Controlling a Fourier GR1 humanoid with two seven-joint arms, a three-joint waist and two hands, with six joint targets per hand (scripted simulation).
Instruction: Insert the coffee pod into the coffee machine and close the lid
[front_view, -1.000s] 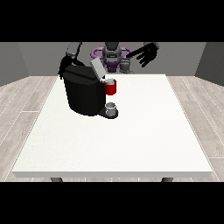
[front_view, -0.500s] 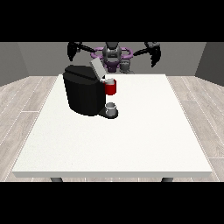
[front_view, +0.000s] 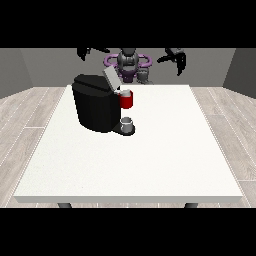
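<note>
White table carries my coffee machine, lid tilted up; both hands raised, fingers unreadable.

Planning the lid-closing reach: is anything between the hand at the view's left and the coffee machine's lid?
Nothing visible blocks it. The hand at the view's left is raised above and behind the coffee machine, apart from it. The lid stands tilted open, with only open space between it and the hand.

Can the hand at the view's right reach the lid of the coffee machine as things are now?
Probably yes: the hand at the view's right is raised beyond the table's far edge, and nothing stands between it and the tilted-up lid.
</note>
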